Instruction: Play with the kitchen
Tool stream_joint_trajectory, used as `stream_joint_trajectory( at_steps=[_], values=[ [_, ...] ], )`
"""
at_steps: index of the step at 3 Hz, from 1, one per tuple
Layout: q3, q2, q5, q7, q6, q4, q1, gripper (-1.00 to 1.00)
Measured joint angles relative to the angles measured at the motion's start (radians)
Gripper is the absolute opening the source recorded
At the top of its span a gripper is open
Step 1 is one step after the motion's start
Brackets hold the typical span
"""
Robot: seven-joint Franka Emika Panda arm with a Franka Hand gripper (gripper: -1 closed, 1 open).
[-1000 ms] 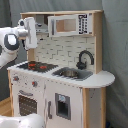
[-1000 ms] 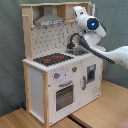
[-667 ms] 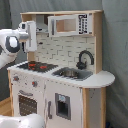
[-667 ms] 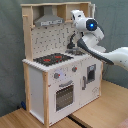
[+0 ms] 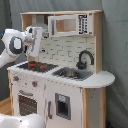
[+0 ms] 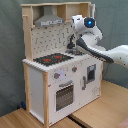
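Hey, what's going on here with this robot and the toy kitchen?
A white robot arm is reaching over a toy kitchen. Its hand hangs above the black-red hob, up near the grey hood. It holds nothing that shows. The sink and black tap sit untouched to the first exterior view's right of the hob, and the oven door below is closed.
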Motion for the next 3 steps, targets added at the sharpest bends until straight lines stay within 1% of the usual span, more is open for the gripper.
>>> stream_joint_trajectory(
  at_steps=[1,2,3],
  values=[
    [0.013,0.038,0.029,-0.001,-0.088,-0.003,0.000,1.00],
    [0.036,0.090,0.046,-0.001,-0.169,-0.003,-0.004,1.00],
    [0.059,0.160,0.047,0.000,-0.242,-0.005,-0.019,1.00]
  ],
)
